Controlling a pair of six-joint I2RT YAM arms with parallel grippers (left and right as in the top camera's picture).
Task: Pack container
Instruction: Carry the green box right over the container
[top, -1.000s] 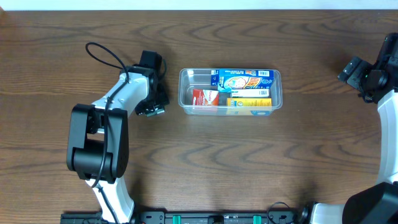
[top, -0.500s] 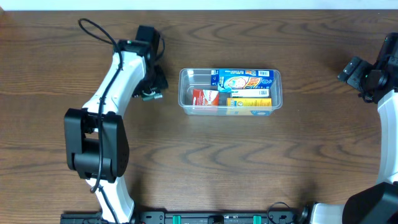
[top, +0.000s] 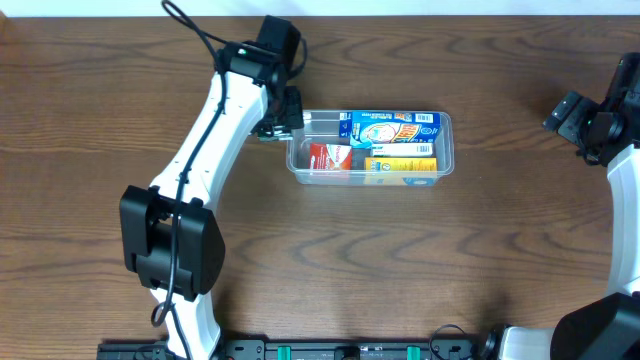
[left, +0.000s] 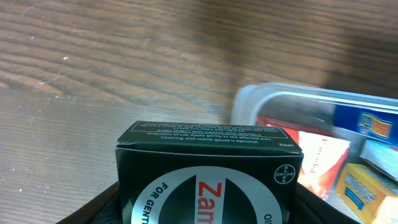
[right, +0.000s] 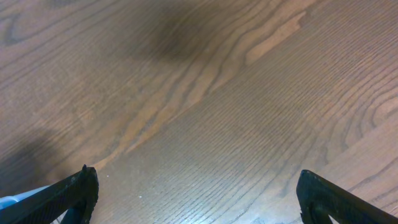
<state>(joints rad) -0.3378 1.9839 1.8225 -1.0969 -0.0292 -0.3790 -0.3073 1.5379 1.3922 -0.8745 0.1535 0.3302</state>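
The left jaws are clenching a dark, rectangular cardboard box (left: 208, 180) printed "Zam". The clear plastic container (top: 294, 150), round-cornered and rimmed, is lying just ahead-right of them, holding a blue carton (top: 392, 127), a red-and-white carton (top: 328, 156) and a yellow carton (top: 405, 165). The right jaws are standing wide apart, released, over the wood-grain worktop (right: 205, 106).

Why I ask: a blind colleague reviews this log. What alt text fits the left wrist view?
A dark box printed "Zam" in red fills the lower centre, gripped by the left tool above a wooden table. At right is a corner of the clear container, with coloured boxes inside.
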